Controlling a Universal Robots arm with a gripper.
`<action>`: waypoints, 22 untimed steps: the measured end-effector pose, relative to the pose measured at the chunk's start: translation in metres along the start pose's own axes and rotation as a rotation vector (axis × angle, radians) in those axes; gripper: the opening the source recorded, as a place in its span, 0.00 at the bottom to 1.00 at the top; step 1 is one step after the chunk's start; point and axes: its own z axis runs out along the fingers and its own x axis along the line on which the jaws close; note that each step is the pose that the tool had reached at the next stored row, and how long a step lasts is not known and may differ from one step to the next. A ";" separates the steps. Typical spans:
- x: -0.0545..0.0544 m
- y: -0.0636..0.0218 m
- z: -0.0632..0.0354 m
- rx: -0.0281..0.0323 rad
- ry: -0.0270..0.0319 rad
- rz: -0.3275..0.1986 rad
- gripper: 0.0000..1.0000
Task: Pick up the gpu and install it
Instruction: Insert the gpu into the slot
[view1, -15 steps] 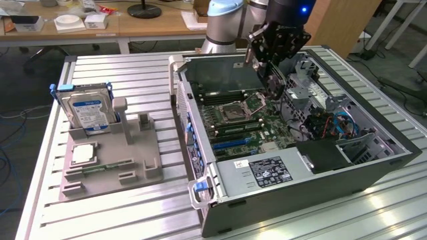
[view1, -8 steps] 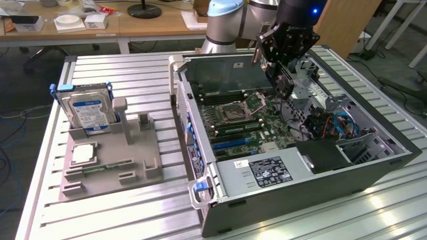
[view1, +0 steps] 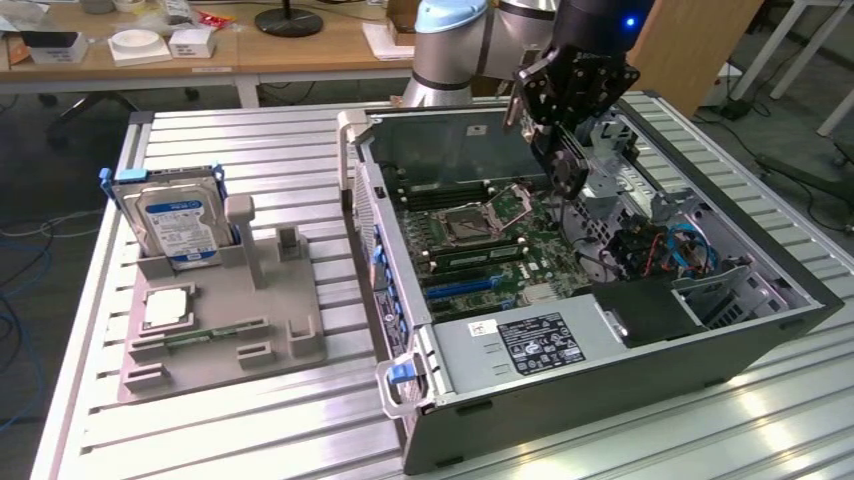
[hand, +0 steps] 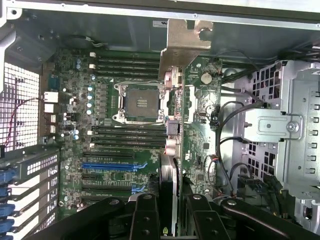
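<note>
My gripper (view1: 566, 160) hangs over the open computer case (view1: 601, 400), above the motherboard. In the wrist view the gripper (hand: 169, 207) is shut on the gpu (hand: 170, 147), a thin dark card seen edge-on between the black fingers (hand: 144, 215). Its silver bracket (hand: 182, 45) points toward the case's back wall. The card is held in the air above the board, running over the area between the CPU socket (hand: 140, 102) and the chipset side. The long blue slot (hand: 112, 165) lies off to one side of the card.
Drive cages and cables (hand: 280, 125) crowd one side of the case. On the exterior view's left a grey holder tray (view1: 220, 320) carries a silver hard drive with a blue label (view1: 178, 225), a CPU chip (view1: 167, 308) and a RAM stick (view1: 200, 338).
</note>
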 end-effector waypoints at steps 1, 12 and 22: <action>0.000 0.0000 0.0000 0.0000 0.0000 0.000 0.27; 0.000 -0.0001 0.0005 -0.0059 0.0092 -0.182 0.27; 0.000 -0.0001 0.0013 -0.0116 0.0176 -0.351 0.27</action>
